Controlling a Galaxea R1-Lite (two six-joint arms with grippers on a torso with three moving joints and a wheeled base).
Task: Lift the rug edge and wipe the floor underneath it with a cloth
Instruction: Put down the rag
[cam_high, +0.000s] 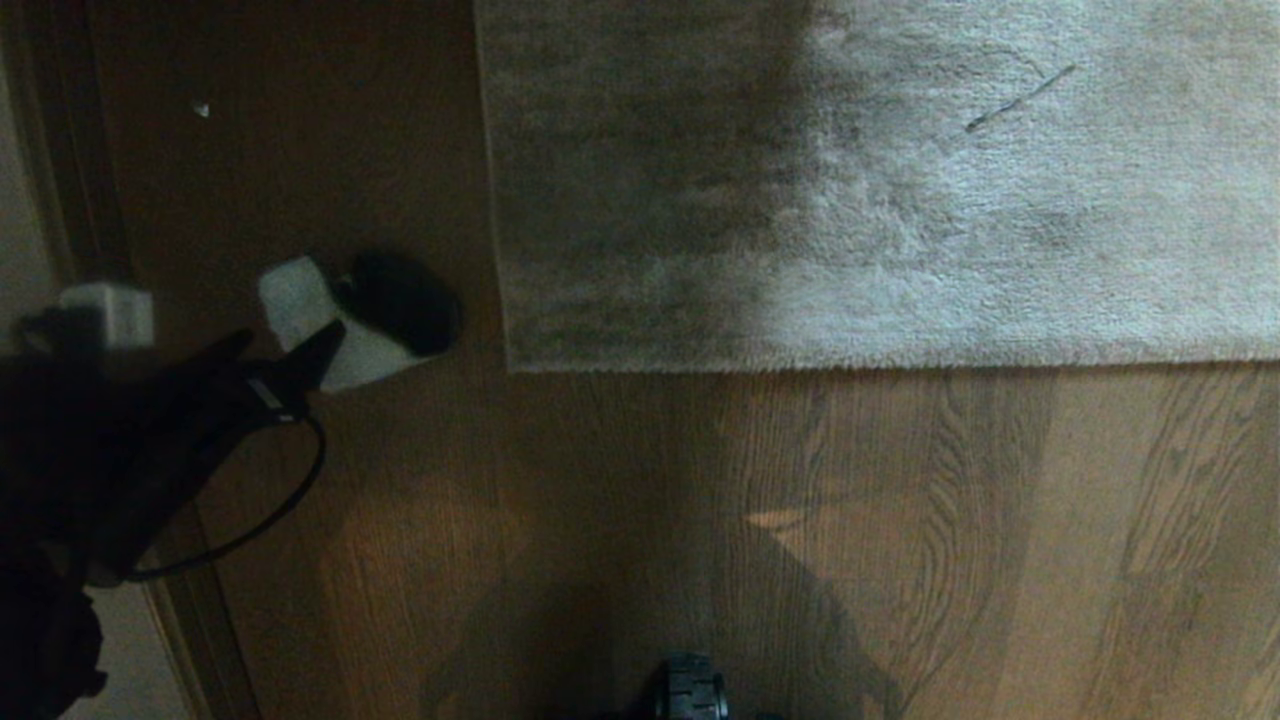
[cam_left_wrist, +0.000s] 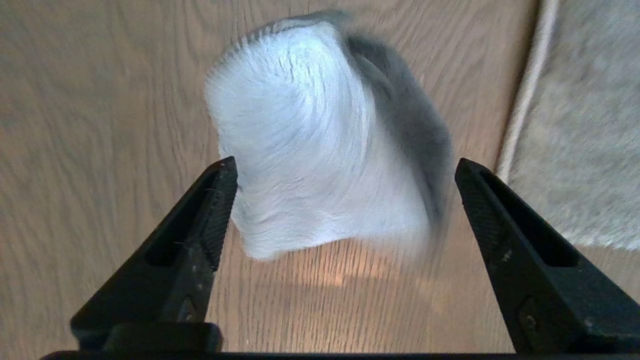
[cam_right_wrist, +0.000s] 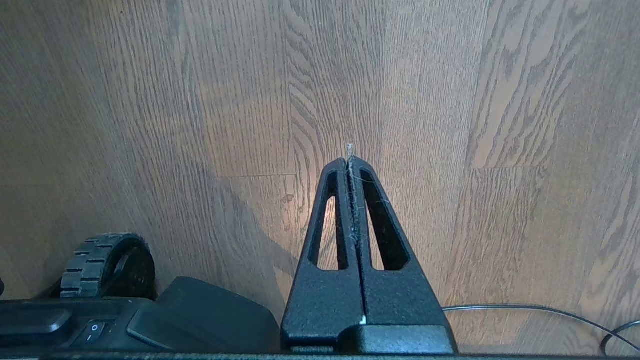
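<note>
The head view takes in the whole scene: the rug (cam_high: 880, 180) lies flat on the brown wood floor (cam_high: 700, 520), with its square corner (cam_high: 512, 366) and straight near edge (cam_high: 900, 364) fully down. To the left of that corner, a little apart from it, the cloth (cam_high: 330, 330) sits on the bare boards, and the left claw (cam_high: 275, 370) reaches in over it from the lower left, dark against the floor. A black cable (cam_high: 290, 500) loops below the arm.

The left wrist view gives what the head view cannot. The left claw (cam_left_wrist: 345, 167) is spread wide, its two black fingers (cam_left_wrist: 210, 210) standing on either side of the cloth (cam_left_wrist: 310, 140) and not gripping it. The cloth is a small, soft, pale grey bundle with a brushed nap, lighter on the face towards the camera and darker grey on the far side, and its outline is smeared by blur. The rug's pale bound edge (cam_left_wrist: 525, 100) runs just beside it.

Only the right wrist view shows the right claw (cam_right_wrist: 349, 159). It is pressed together, with a wisp of fibre caught at its tips, and it hangs over bare floor (cam_right_wrist: 450, 150) beside the robot's base and a ridged wheel (cam_right_wrist: 100, 260), away from the rug.
</note>
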